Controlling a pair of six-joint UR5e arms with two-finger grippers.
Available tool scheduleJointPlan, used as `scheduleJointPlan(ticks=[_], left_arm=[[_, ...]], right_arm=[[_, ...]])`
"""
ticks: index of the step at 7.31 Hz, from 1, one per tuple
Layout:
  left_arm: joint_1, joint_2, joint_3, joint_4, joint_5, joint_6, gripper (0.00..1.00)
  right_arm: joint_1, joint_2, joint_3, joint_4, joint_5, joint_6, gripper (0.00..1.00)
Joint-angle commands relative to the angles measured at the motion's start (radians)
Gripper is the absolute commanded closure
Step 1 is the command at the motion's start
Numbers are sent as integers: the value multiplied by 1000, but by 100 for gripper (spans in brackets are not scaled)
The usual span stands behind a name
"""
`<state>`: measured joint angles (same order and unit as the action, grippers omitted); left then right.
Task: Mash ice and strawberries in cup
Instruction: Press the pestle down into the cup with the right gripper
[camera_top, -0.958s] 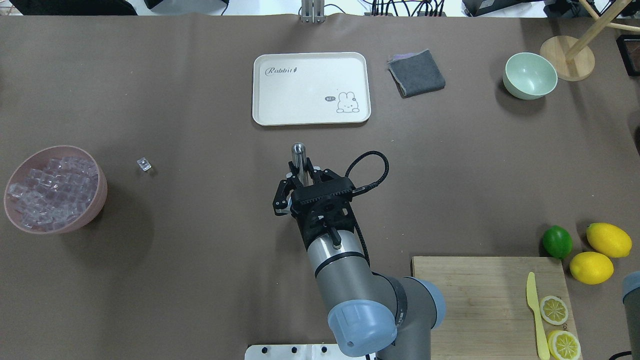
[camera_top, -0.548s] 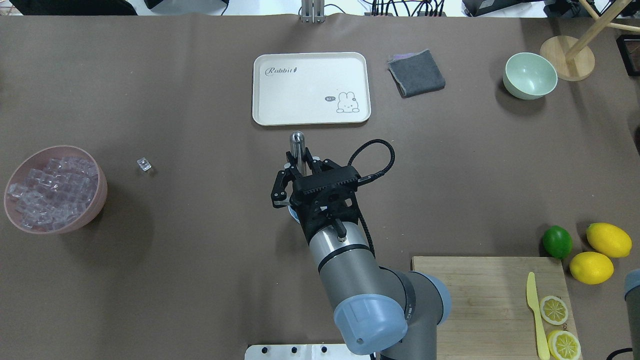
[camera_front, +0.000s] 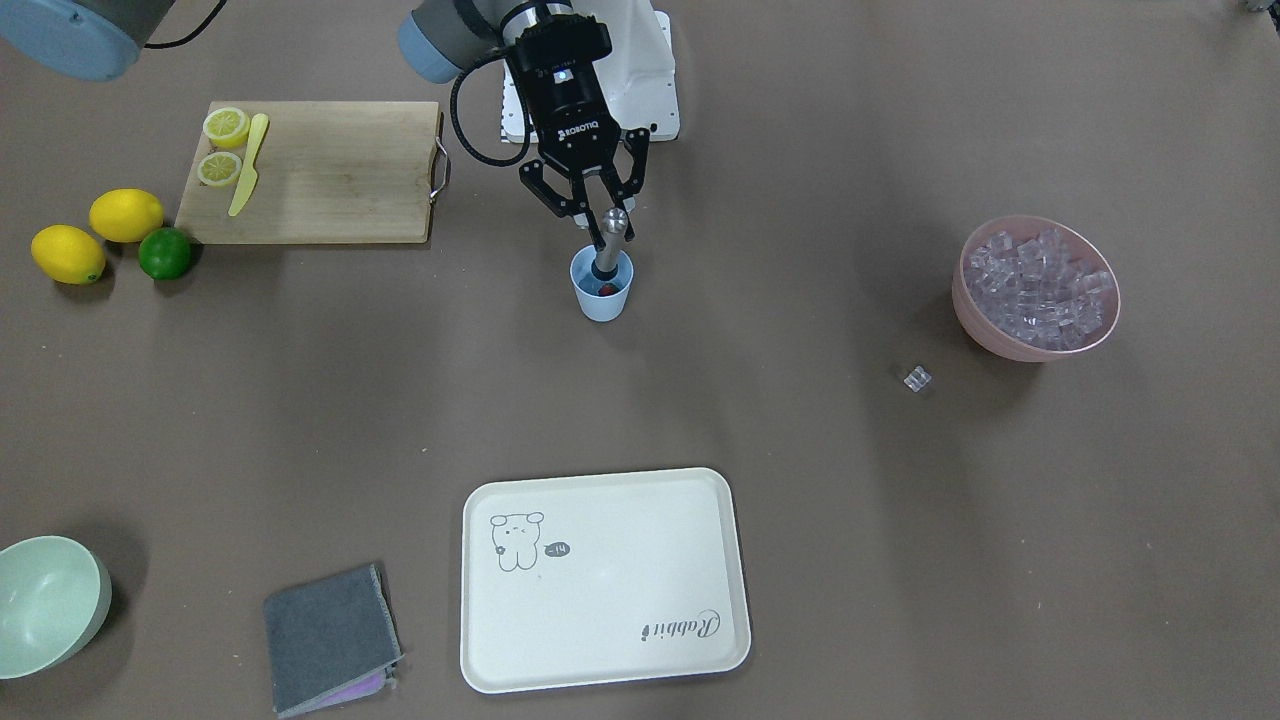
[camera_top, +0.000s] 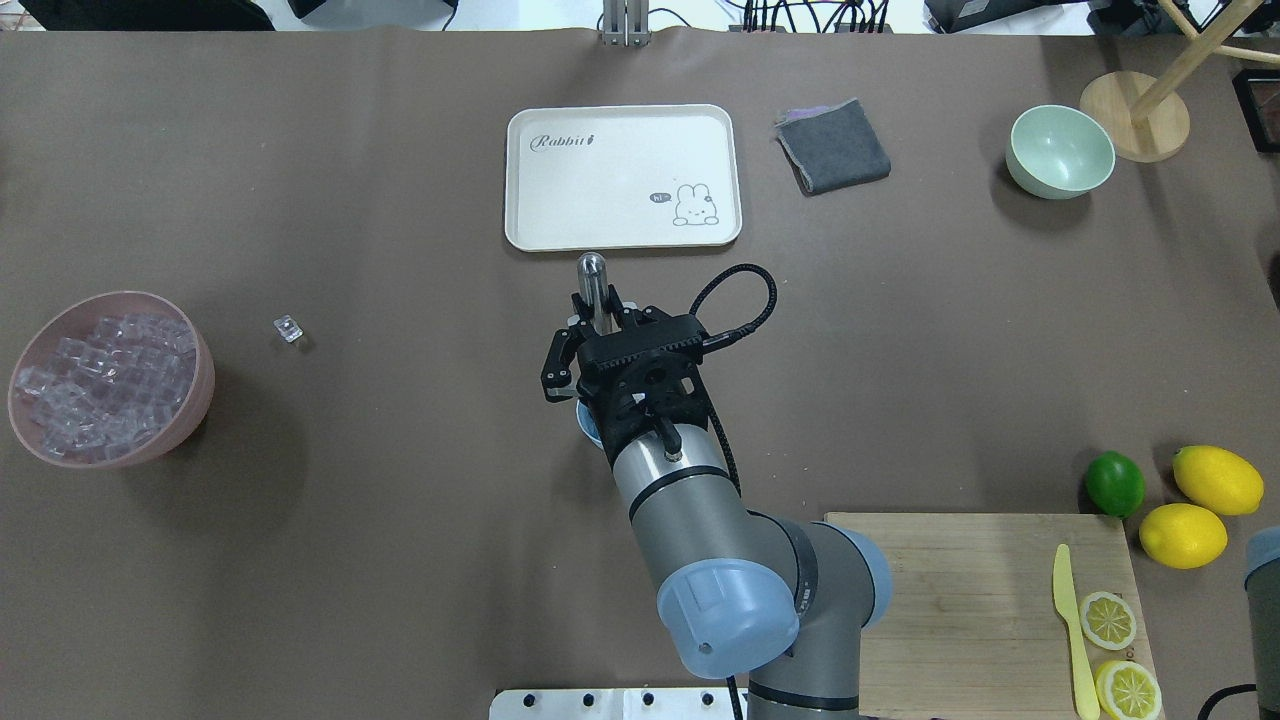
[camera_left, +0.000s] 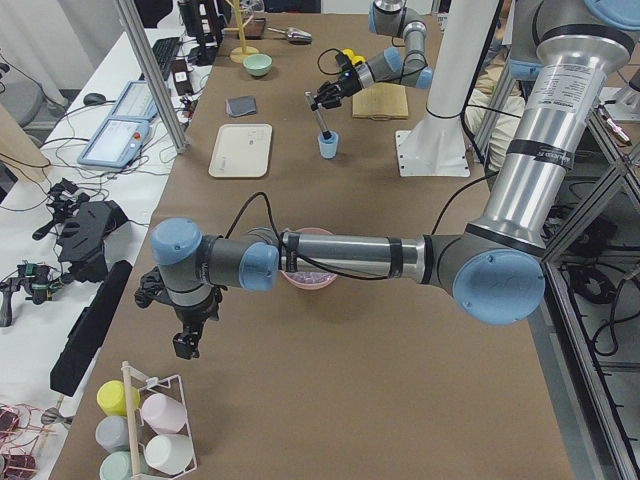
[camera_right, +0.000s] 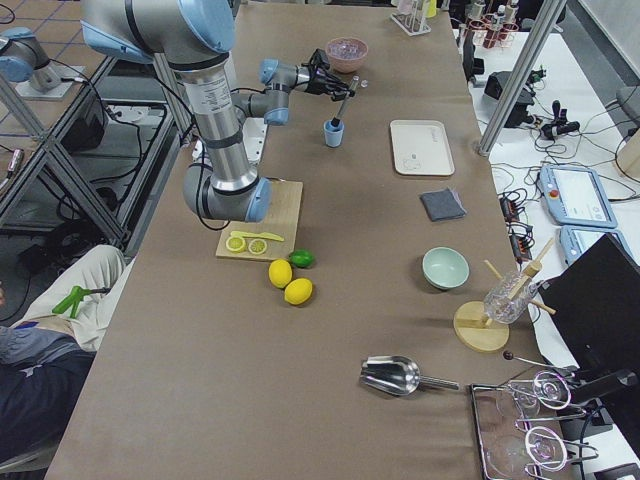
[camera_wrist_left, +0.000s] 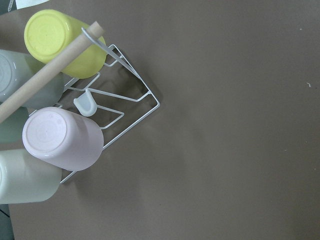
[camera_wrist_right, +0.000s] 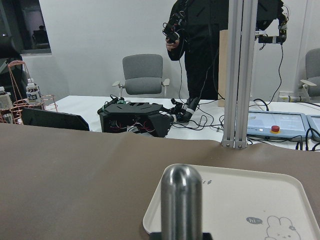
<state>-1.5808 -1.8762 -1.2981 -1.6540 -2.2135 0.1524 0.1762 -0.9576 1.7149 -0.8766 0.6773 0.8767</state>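
Note:
The light-blue cup (camera_front: 602, 296) stands mid-table, a red strawberry (camera_front: 607, 290) showing inside it. A steel muddler (camera_front: 610, 240) stands tilted in the cup, and my right gripper (camera_front: 606, 222) is shut on its shaft. From overhead the right gripper (camera_top: 598, 322) covers most of the cup (camera_top: 587, 427); the muddler (camera_top: 591, 268) pokes out beyond the fingers. Ice (camera_front: 1040, 285) fills a pink bowl (camera_front: 985, 335), with one loose cube (camera_front: 916, 378) on the table. I cannot make out ice in the cup. My left gripper (camera_left: 185, 345) hangs far off; it is empty, but I cannot tell whether it is open or shut.
A cream tray (camera_top: 620, 175), a grey cloth (camera_top: 833, 146) and a pale green bowl (camera_top: 1060, 152) lie at the far side. The cutting board (camera_top: 950, 590) holds lemon slices and a yellow knife, beside a lime and lemons. A wire rack (camera_wrist_left: 125, 102) of upturned cups shows below the left wrist.
My right gripper has shifted farther from the robot's base, carrying the muddler's top toward the tray. A sliver of the cup now shows under the wrist.

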Motion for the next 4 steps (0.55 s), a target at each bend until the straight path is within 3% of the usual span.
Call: scheduleJointPlan(ticks=[1,3,4], left_arm=[[-1,-1,-1,0,0,-1,3],[-7,-4,-3,0,0,4,3],[-7,-11,-1,-1,0,1,3]], right_arm=[[0,0,-26,1,8,5,100],[-4,8,-26,2,33,8,100],[12,8,6,2,88,1,100]])
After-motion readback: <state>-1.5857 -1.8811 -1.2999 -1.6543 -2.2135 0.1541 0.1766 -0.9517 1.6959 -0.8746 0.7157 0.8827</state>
